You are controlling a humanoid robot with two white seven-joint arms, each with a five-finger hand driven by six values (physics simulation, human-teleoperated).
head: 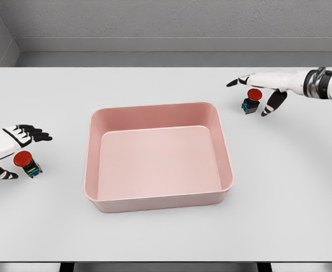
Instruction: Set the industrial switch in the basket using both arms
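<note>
Left hand (9, 148) open around a red-capped switch (27, 163) at table's (166, 238) left edge; right hand (262, 88) open over second switch (251, 101) (far-right corner); pink basket (92, 170) mid-table.

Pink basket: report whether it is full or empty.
Empty. The pink basket shows only its bare floor; both red-capped switches sit outside on the table, one at its left, one at its upper right.

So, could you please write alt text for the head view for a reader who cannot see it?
A pink basket sits empty in the middle of a white table, with a red-capped switch on either side. The left hand is open around the left switch near the table's left edge; the right hand hovers open over the right switch at the far right.
</note>
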